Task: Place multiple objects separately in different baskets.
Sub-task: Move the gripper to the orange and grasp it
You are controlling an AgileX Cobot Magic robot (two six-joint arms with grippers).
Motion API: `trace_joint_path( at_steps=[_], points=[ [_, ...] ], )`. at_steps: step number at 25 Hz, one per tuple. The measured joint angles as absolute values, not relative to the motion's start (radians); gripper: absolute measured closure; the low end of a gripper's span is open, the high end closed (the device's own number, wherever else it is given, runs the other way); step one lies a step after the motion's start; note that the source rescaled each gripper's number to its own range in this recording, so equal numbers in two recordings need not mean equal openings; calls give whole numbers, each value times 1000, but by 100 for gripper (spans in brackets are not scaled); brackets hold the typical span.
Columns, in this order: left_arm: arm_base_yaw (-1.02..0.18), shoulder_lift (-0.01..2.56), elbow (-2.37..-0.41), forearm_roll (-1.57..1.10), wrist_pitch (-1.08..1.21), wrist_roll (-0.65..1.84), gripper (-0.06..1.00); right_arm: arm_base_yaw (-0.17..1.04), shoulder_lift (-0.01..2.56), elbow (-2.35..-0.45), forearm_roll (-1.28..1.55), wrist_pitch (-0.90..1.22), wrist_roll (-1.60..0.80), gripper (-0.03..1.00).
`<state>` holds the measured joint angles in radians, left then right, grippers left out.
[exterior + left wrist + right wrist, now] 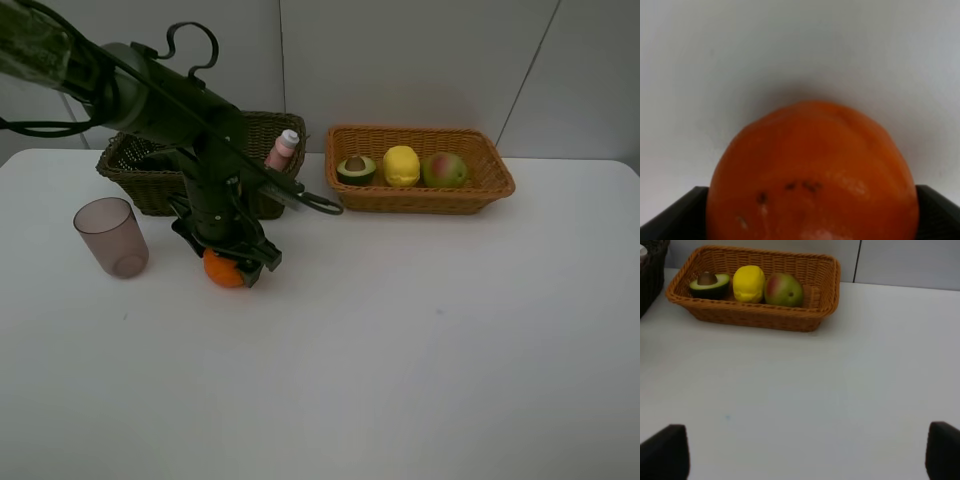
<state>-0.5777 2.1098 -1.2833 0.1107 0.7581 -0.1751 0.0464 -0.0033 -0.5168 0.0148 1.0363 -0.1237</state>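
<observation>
A: How do the jaws of the left gripper (232, 262) stand?

B: Wide apart, one on each side of the orange (222, 270), which sits on the white table (420, 350). From the left wrist view the orange (812, 175) fills the space between the two dark fingers (670, 220); if they touch it, I cannot tell.

A: And the right gripper (805, 455)?

B: Also wide, with only bare table between its fingertips. It is not seen from the high camera.

A: What stands around the orange?

B: To the left, a little apart, the translucent mauve cup (111, 236) is upright. Just behind the arm is the dark brown-green basket (130, 165), with the pink bottle (284, 150) leaning at its right end. The arm hides part of this basket.

A: And farther right?

B: The light orange-tan basket (418, 198) holds the halved avocado (355, 168), the yellow lemon (401, 165) and the green-red mango (444, 169), in a row from left to right.
</observation>
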Motion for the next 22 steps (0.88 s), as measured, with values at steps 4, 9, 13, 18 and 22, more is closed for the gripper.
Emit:
trace_joint_path(
  at_steps=[4, 9, 13, 18, 22],
  points=[
    [-567, 2110, -1283, 107, 762, -175, -3, 46, -3, -517, 15, 1036, -124, -3],
    [-560, 2110, -1283, 105, 768, -175, 0, 46, -3, -517, 16, 1036, -124, -3],
    [-560, 2110, -1283, 99, 769, -175, 0, 46, -3, -517, 16, 1036, -124, -3],
    [-560, 2110, -1283, 99, 769, -180, 0, 46, -3, -517, 16, 1036, -124, -3],
    [-561, 2110, -1283, 113, 771, -198, 0, 46, -3, -517, 16, 1036, -124, -3]
  ],
)
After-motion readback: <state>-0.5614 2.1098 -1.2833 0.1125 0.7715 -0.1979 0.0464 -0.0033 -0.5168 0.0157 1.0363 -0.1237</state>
